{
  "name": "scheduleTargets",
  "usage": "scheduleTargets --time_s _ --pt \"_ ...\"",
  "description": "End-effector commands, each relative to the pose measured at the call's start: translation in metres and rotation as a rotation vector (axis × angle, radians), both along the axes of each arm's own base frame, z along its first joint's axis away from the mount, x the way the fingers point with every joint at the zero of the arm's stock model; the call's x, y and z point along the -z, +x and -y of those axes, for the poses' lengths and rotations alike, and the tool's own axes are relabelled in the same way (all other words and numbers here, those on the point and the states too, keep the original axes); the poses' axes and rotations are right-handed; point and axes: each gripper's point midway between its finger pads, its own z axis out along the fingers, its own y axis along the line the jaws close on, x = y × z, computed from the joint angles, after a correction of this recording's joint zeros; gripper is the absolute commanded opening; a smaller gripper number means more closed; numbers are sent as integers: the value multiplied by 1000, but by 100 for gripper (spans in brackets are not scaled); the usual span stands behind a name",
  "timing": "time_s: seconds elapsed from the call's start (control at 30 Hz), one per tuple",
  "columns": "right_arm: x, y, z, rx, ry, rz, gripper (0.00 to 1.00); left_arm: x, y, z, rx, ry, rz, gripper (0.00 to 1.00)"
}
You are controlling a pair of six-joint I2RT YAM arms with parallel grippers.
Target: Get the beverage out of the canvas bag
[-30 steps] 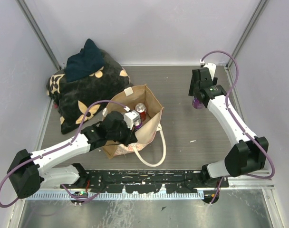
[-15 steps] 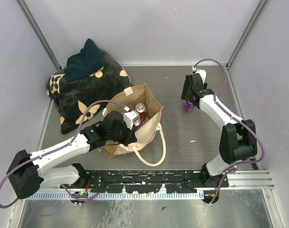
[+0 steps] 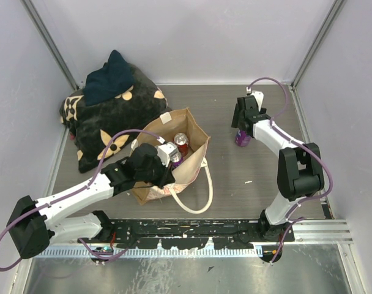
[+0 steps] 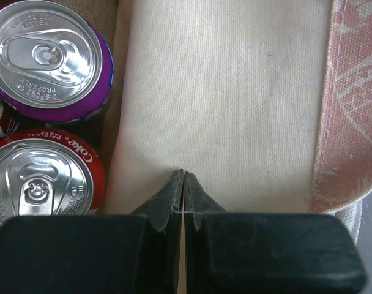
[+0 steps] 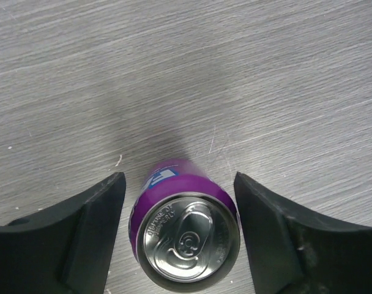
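The tan canvas bag [image 3: 195, 164] stands open at the table's middle, with a red Coke can [image 3: 182, 142] and a purple can [image 3: 176, 160] inside. My left gripper [image 3: 167, 160] is shut on the bag's near wall at the rim. In the left wrist view the shut gripper [image 4: 183, 176] pinches the cream inner wall [image 4: 223, 92], with the purple can [image 4: 48, 58] and the Coke can [image 4: 42, 184] beside it. My right gripper [image 3: 242, 130] is open around another purple can [image 3: 241, 139], which stands upright on the table at the back right. The right wrist view shows that can [image 5: 187, 236] between the spread gripper [image 5: 177, 179], with gaps on both sides.
A black cushion with tan flower marks [image 3: 115, 119] lies at the back left with a dark blue cloth [image 3: 109, 79] on top. The bag's cream handle [image 3: 201, 199] loops onto the table toward the near edge. Grey walls close in the back and sides.
My right gripper has moved left and down with the purple can, which now stands on the table. The left gripper and the bag have stayed put.
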Motion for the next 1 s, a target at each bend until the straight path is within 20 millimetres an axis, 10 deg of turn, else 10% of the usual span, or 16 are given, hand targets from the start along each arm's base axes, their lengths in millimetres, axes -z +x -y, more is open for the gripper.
scheduleTargets --time_s 0.0,0.3,0.53,0.77,0.97 --pt "-8 13 6 45 -13 52 84 18 -10 -15 -4 68 -41 10" --pt "-82 12 -2 23 14 186 100 22 -8 -13 -5 72 -44 9" --pt "-195 -18 -81 -184 78 374 98 28 -10 -11 1 72 -58 8" --pt "-259 -72 -178 -449 183 438 66 34 -11 -11 6 77 -69 8" --pt "-262 -105 -241 -610 266 383 45 31 -11 -11 4 65 -60 8"
